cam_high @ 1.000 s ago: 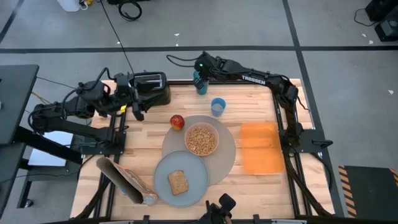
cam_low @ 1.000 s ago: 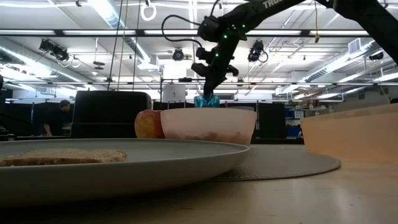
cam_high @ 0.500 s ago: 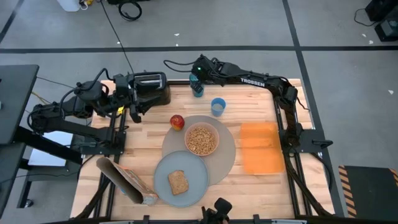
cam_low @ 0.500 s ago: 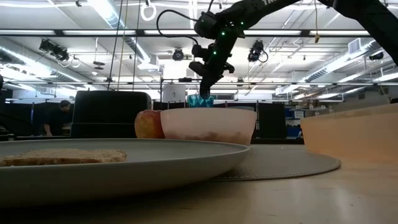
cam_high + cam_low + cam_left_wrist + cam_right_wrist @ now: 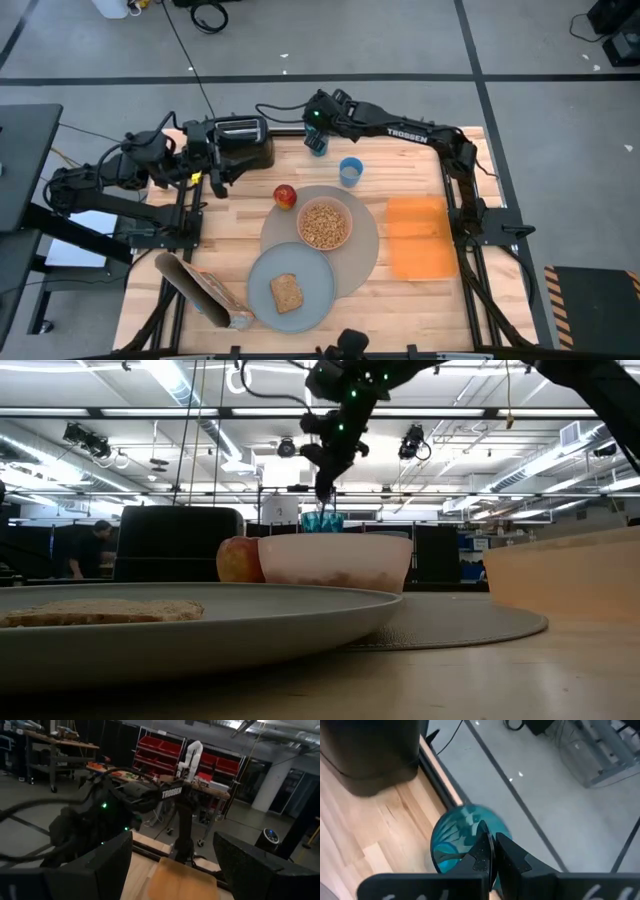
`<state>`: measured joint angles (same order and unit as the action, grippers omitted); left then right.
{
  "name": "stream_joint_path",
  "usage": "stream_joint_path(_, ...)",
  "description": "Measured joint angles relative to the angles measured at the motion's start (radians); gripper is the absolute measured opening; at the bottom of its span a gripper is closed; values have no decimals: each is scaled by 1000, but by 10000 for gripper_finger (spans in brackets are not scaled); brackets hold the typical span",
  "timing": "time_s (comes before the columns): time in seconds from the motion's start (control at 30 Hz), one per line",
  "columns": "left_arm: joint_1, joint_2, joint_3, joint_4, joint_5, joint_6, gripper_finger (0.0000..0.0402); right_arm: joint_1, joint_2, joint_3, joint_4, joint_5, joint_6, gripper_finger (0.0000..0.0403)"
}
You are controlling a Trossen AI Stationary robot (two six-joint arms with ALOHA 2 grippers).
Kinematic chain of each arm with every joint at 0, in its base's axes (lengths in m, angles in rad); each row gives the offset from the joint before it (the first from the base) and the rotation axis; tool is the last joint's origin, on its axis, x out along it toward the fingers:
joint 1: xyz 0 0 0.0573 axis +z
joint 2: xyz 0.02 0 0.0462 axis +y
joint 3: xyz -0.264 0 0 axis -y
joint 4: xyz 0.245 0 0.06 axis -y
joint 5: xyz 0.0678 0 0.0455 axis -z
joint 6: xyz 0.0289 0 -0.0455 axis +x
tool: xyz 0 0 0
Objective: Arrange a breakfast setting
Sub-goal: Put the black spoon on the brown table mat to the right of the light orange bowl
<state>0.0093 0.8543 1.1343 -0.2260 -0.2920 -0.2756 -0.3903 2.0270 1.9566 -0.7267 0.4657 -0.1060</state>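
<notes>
Right end effector [image 5: 317,137] hovers at the worktop's [image 5: 240,270] twelve o'clock edge, fingers pressed together over a teal glass [image 5: 462,837] (light-blue cup [image 5: 351,171] sits at its four o'clock).

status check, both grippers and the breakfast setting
Right gripper shut, over teal glass at back edge. Left gripper open beside black toaster. Pink cereal bowl on round placemat.

Black toaster [image 5: 243,141] at the table's far left corner, slots up. Beside it, at the far edge, a teal translucent glass [image 5: 317,141], upright; it also shows past the bowl in the low view [image 5: 322,521]. Orange rectangular container stands along the right side. Bread bag [image 5: 203,291] (long, partly clear) angled at the near left corner. Wooden table [image 5: 236,211]. Person [image 5: 92,548] far back in the room.
</notes>
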Motion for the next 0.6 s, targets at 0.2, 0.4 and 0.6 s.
stream_joint_path(0.2, 0, -25, 0, -6, 0, -1, 286, 9, -1, 145, -139, 11, -1, 23)
stream_joint_path(0.4, 0, -55, 0, -23, 0, -6, 286, 18, -1, 351, -397, -14, 81, 23)
stream_joint_path(0.6, 0, -72, 0, -57, 0, -5, 286, 25, -119, 345, -425, -26, 112, 23)
